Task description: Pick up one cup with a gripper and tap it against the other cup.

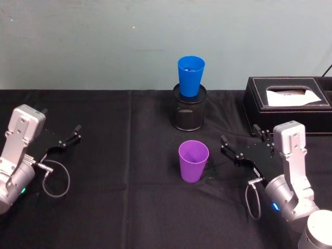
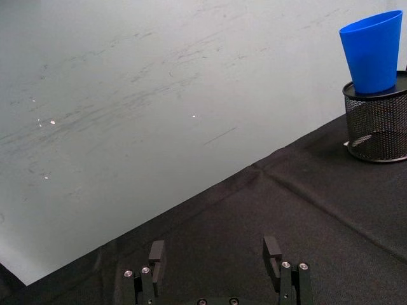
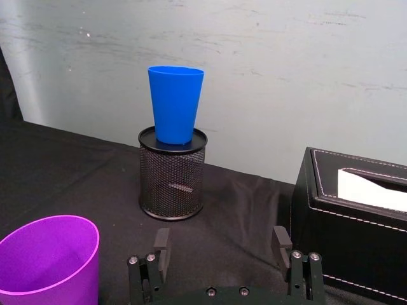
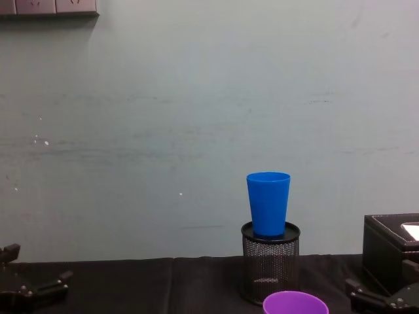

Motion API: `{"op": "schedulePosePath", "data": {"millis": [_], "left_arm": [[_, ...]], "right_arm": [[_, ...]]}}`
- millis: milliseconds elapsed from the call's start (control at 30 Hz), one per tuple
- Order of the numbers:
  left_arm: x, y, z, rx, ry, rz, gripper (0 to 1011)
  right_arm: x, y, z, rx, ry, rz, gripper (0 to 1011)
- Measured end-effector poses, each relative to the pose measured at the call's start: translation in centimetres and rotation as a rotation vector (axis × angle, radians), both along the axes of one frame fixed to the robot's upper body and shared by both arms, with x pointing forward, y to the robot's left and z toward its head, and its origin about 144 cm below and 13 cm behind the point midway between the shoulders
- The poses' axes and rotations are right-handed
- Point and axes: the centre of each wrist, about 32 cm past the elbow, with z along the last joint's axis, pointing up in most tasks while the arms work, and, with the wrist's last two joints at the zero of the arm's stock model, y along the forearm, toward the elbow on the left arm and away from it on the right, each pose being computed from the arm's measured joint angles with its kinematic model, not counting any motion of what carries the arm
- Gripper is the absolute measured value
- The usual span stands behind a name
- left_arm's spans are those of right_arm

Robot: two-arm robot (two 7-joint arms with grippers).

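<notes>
The purple cup stands upright on the black tablecloth at the middle, mouth up; its rim also shows in the right wrist view as the purple cup. Farther back, the blue cup sits upright on an upturned black mesh holder. My right gripper is open just right of the purple cup, apart from it and with nothing in its fingers. At the table's left side, far from both cups, my left gripper rests open. The right wrist view looks past the right gripper to the blue cup.
A black tissue box stands at the back right, close behind the right gripper. The mesh holder raises the blue cup above the table. A pale wall runs along the table's far edge. Bare cloth lies between the left gripper and the cups.
</notes>
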Motion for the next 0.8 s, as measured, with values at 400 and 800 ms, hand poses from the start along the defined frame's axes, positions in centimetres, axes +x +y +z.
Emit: {"op": "schedulePosePath", "data": {"millis": [400,800], "left_arm": [[0.00,0.00,0.00,0.000,0.000,0.000,1000],[0.00,0.00,0.00,0.000,0.000,0.000,1000]], "right_arm": [[-0.04,0.04,0.03,-0.001,-0.002,0.002,1004],[-0.05,0.04,0.06,-0.001,-0.004,0.002,1004]]}}
